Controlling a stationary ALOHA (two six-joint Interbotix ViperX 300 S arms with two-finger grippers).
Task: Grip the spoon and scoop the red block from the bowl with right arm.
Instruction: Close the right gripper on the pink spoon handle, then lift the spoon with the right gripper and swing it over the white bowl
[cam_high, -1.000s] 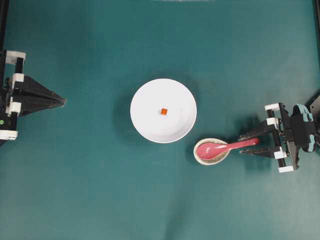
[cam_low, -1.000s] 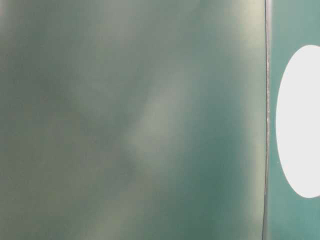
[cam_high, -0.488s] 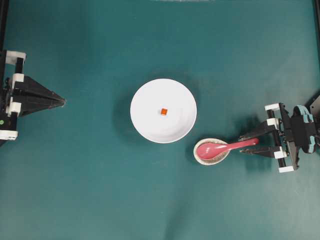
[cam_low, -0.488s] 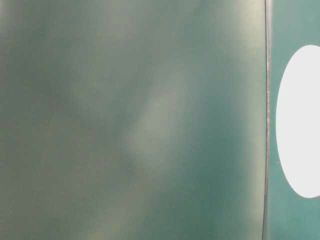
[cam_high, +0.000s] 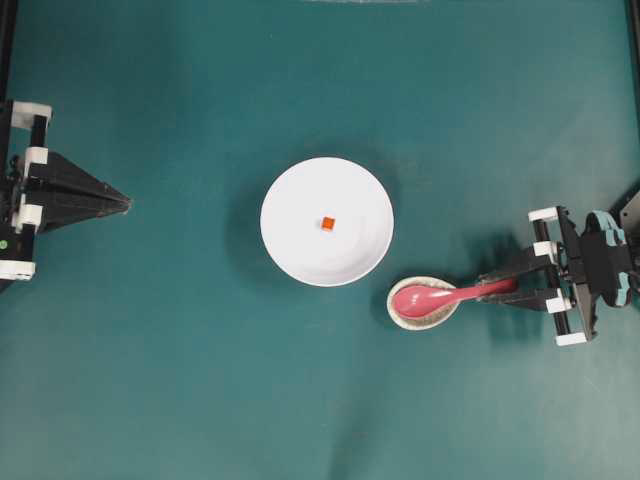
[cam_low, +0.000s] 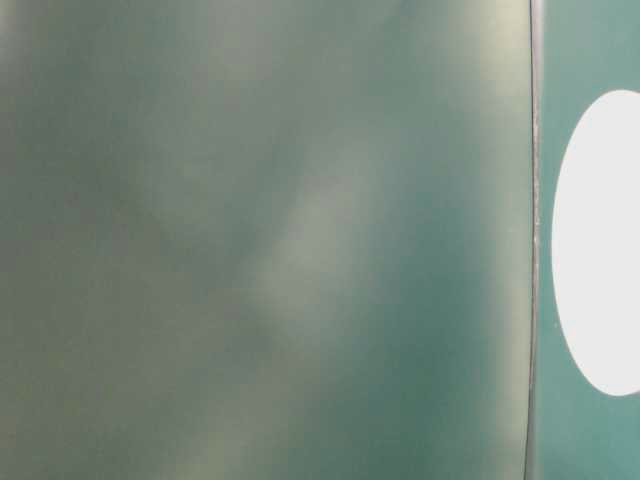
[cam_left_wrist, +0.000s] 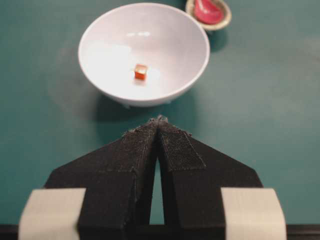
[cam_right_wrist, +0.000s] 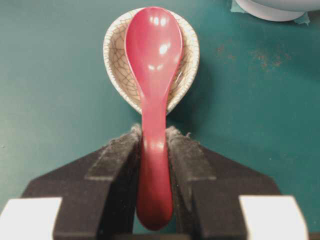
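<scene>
The pink-red spoon (cam_high: 440, 296) lies with its scoop in a speckled cream spoon rest (cam_high: 406, 313), just right of and below the white bowl (cam_high: 290, 245). The tiny red block (cam_high: 327, 223) sits in the middle of the bowl. My right gripper (cam_high: 493, 291) is shut on the spoon's handle; in the right wrist view both pads press the handle (cam_right_wrist: 154, 165). My left gripper (cam_high: 128, 203) is shut and empty at the far left. The left wrist view shows the bowl (cam_left_wrist: 105, 40), the block (cam_left_wrist: 140, 72) and the spoon's scoop (cam_left_wrist: 207, 11).
The bowl's rim (cam_right_wrist: 270, 12) shows at the top right of the right wrist view. The table-level view is a blurred green surface with the white bowl (cam_low: 600, 240) at its right edge. The teal tabletop (cam_high: 320, 80) surrounds everything.
The right gripper's fingers have closed from either side onto the spoon's handle. The spoon, bowl, block and left arm have not moved.
</scene>
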